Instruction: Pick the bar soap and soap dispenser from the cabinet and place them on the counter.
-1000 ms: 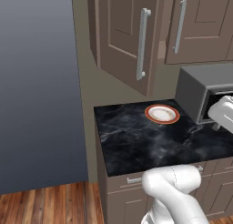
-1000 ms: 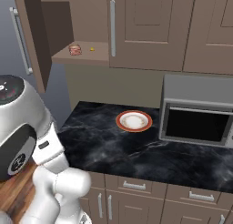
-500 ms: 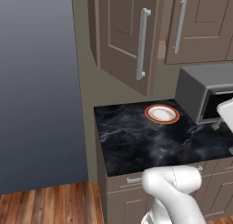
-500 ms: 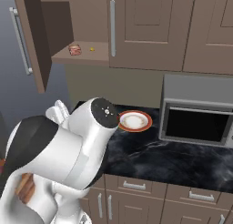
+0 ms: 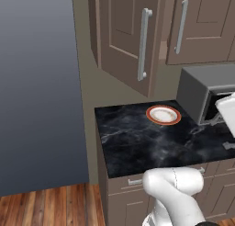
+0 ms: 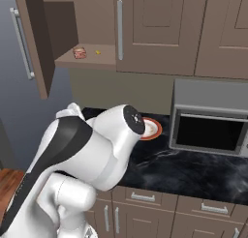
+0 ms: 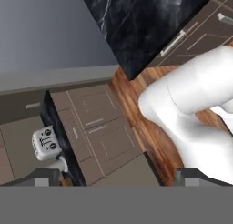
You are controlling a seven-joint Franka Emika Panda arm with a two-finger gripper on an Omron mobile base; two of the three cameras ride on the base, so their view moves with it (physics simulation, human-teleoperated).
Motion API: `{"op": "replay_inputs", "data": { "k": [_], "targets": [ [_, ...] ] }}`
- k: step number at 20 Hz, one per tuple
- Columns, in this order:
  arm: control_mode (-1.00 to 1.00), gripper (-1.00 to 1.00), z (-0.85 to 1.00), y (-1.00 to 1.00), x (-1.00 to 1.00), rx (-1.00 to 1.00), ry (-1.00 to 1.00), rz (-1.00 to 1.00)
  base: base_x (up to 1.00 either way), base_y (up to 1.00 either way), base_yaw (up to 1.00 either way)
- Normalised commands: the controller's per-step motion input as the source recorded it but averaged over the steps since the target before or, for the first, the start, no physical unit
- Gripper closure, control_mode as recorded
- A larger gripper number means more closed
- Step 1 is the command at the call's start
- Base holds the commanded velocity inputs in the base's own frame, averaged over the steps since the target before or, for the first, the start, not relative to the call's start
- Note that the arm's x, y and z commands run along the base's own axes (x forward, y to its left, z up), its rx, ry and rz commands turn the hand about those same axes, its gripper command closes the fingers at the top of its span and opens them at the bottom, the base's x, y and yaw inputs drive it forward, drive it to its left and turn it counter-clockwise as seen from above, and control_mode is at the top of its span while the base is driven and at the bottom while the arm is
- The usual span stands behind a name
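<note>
The cabinet (image 6: 87, 34) hangs open at the upper left, its door (image 5: 137, 41) swung out. On its inner shelf sits the soap dispenser (image 6: 80, 52), a small pinkish-red shape with a tan top, and to its right the tiny yellow bar soap (image 6: 98, 52). Below lies the black marble counter (image 5: 137, 142). My gripper (image 7: 120, 178) is open, with its two dark fingertips (image 7: 48, 177) far apart and nothing between them. It hangs well away from the shelf, looking down at the counter's corner (image 7: 136, 32) and the wooden floor.
A white plate with an orange rim (image 5: 163, 115) lies at the back of the counter beside a grey microwave (image 6: 210, 130). My bulky white arm (image 6: 92, 155) fills the foreground before the counter. A toaster (image 7: 45, 143) stands on another unit. Closed wall cabinets (image 6: 193, 29) continue to the right.
My arm has swung up across the right base view and now hides the plate's left edge. In the left base view the white hand has slid toward the right edge.
</note>
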Motion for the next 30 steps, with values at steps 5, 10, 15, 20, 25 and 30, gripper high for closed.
{"op": "replay_inputs", "data": {
  "k": [5,10,15,20,25,30],
  "targets": [
    [-1.00,-1.00,0.03,0.00,0.30,0.13,-0.07,-0.02,0.00,0.00,0.00],
    [-1.00,-1.00,0.07,0.05,0.41,0.15,-0.05,-0.03,0.00,0.00,0.00],
    [-1.00,-1.00,0.19,0.00,0.30,0.12,0.00,0.02,0.00,0.00,0.00],
    [-1.00,-1.00,0.17,0.01,0.22,0.02,0.00,0.06,0.00,0.00,0.00],
    [-1.00,-1.00,0.25,0.03,0.19,0.02,0.00,0.05,0.00,0.00,0.00],
    [-1.00,-1.00,0.21,0.08,0.16,0.03,0.00,0.05,0.00,0.00,0.00]
  ]
}}
